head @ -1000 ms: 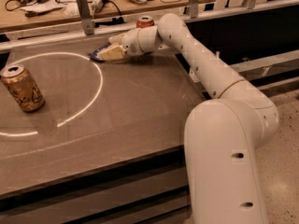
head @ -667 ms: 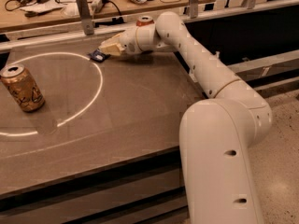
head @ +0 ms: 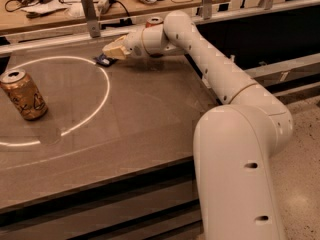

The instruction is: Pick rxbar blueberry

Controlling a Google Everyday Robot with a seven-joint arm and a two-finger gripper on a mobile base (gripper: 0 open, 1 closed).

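The rxbar blueberry (head: 104,60) is a small flat dark navy bar lying on the table at the far side, on the white circle line. My gripper (head: 113,50) reaches across the table and sits just above and right of the bar, its pale fingertips over the bar's near end. Part of the bar is hidden under the gripper.
A gold-brown can (head: 23,94) stands at the left inside the white circle. A red cola can (head: 154,22) stands behind my wrist at the table's far edge. A metal rail and a cluttered wooden bench (head: 60,4) run behind the table (head: 130,119).
My gripper has shifted slightly left and away along the far side of the table, staying over the bar. The cans have not moved.
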